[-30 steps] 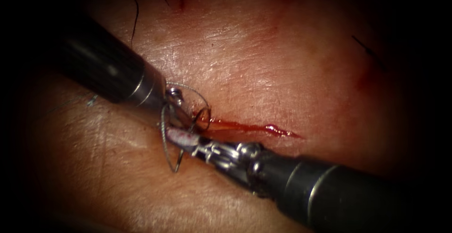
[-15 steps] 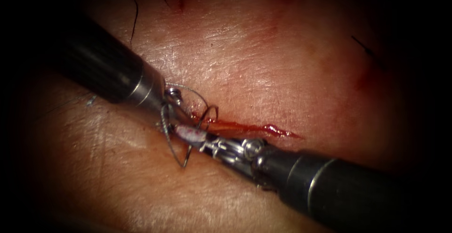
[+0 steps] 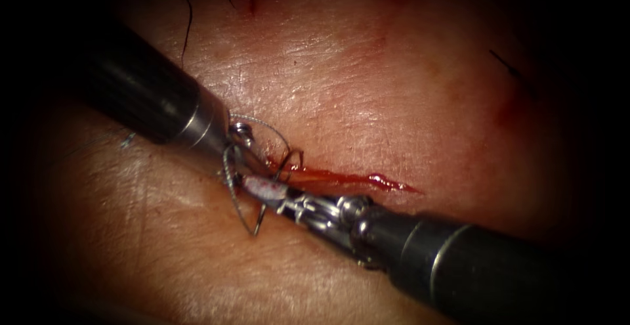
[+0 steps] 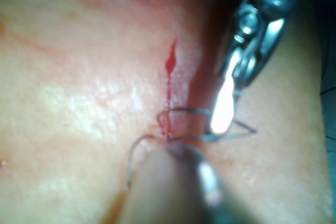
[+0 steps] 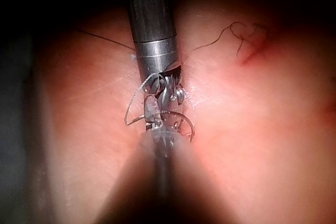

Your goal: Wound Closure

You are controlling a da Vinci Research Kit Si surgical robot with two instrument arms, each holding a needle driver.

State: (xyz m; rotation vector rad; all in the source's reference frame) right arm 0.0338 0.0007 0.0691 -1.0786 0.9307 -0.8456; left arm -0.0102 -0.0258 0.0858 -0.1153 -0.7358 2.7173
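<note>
The cut [image 3: 354, 179] runs rightward across the tissue, lined with red fluid. At its left end the two tools meet. My right tool [image 3: 257, 186] comes in from the lower right, its jaws shut on the thin curved needle [image 3: 235, 207]. One part of the needle's arc hangs below the jaws on the left of the cut; the other arches up over the cut's left end. I cannot tell whether it is in the tissue. My left tool [image 3: 244, 142] sits just above, with thread [image 3: 266, 126] looping past it. The left wrist view has the right tool [image 4: 223, 109] on the needle [image 4: 231, 134].
Dark cut ends of thread lie on the tissue at the far upper left [image 3: 187, 23] and upper right [image 3: 508, 65]. A pale thread end [image 3: 126, 140] lies left of the left shaft. In the right wrist view, another thread curl [image 5: 236, 30] lies beside the left tool [image 5: 164, 98].
My right tool has shifted slightly right and up with the needle. The needle's lower arc rose only slightly and its upper arc stayed over the cut's left end. The left tool barely moved.
</note>
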